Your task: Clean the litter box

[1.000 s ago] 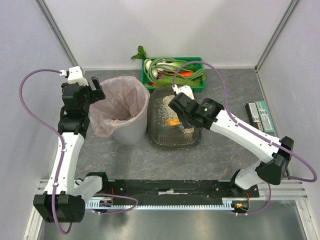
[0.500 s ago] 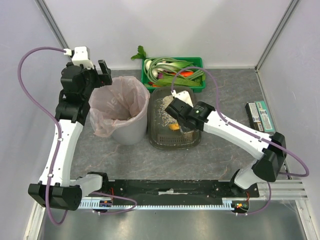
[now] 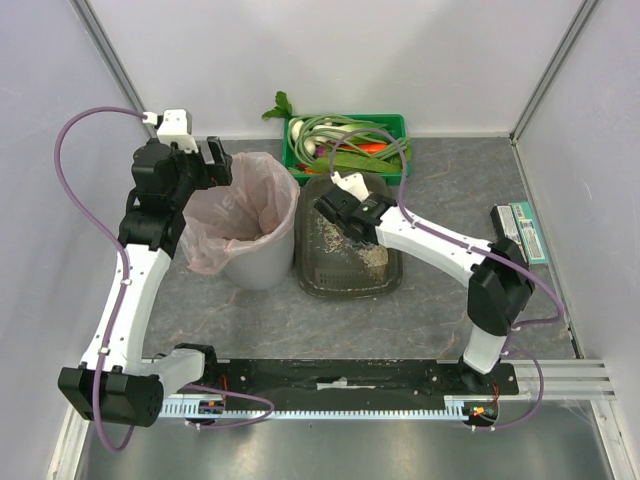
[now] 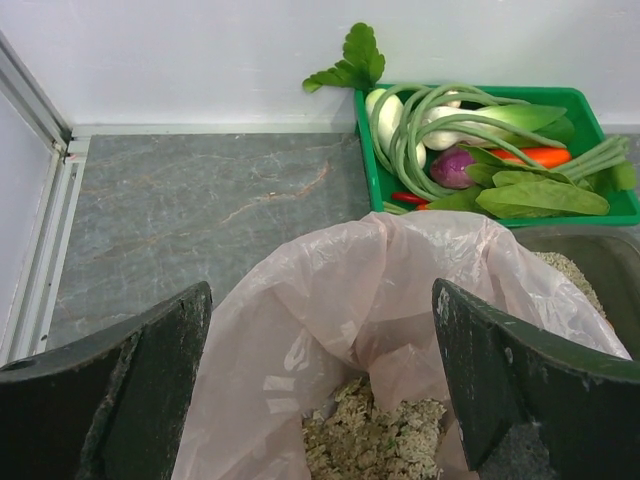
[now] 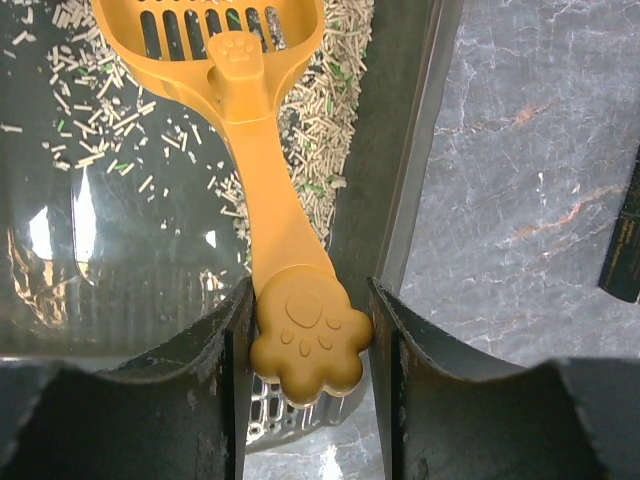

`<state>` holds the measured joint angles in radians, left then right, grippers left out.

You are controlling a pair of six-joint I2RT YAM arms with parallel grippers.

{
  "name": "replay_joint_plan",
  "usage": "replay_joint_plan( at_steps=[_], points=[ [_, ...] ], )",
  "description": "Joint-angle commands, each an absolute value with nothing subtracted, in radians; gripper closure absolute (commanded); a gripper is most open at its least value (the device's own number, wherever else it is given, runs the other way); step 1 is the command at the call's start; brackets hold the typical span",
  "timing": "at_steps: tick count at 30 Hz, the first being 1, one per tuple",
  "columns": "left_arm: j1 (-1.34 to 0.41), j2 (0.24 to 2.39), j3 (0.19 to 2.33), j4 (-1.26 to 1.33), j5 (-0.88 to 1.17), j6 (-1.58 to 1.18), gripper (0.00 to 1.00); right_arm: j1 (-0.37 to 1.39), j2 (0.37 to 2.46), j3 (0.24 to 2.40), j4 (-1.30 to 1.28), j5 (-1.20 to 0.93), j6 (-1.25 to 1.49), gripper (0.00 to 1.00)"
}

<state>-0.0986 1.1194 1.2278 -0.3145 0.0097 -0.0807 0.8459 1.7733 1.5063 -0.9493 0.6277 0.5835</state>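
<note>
The litter box point(image 3: 325, 282) is a shallow dark tray right of the bin, with pale litter point(image 3: 372, 256) spread thinly in it. My right gripper point(image 3: 340, 208) hangs over its right part, shut on the paw-shaped end of an orange scoop point(image 5: 305, 335). The scoop's slotted head point(image 5: 215, 35) reaches over the scattered litter point(image 5: 325, 130) and the bare tray floor point(image 5: 100, 260). From above the arm hides the scoop. My left gripper point(image 3: 208, 160) stands open and empty over the bin's far left rim, jaws wide around the liner point(image 4: 330, 300).
The round grey bin with pink liner point(image 3: 245, 215) holds a heap of litter point(image 4: 375, 440). A green crate of vegetables point(image 3: 345, 145) sits right behind the litter box. A flat dark box point(image 3: 522, 232) lies at the table's right side.
My right gripper has swung left and back across the litter box with the scoop, which the arm now hides from above. My left gripper has shifted back and to the right above the bin rim.
</note>
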Motion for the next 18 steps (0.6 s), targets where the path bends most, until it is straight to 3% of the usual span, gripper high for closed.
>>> replay_joint_plan(
  at_steps=[1, 18],
  points=[
    [-0.1, 1.097, 1.22, -0.264, 0.024, -0.087, 0.04, 0.824, 1.81, 1.543, -0.862, 0.615, 0.571, 1.0],
    [-0.084, 1.097, 1.213, -0.256, 0.067, -0.103, 0.04, 0.818, 1.849, 1.436, -0.628, 0.683, 0.557, 1.0]
  ],
)
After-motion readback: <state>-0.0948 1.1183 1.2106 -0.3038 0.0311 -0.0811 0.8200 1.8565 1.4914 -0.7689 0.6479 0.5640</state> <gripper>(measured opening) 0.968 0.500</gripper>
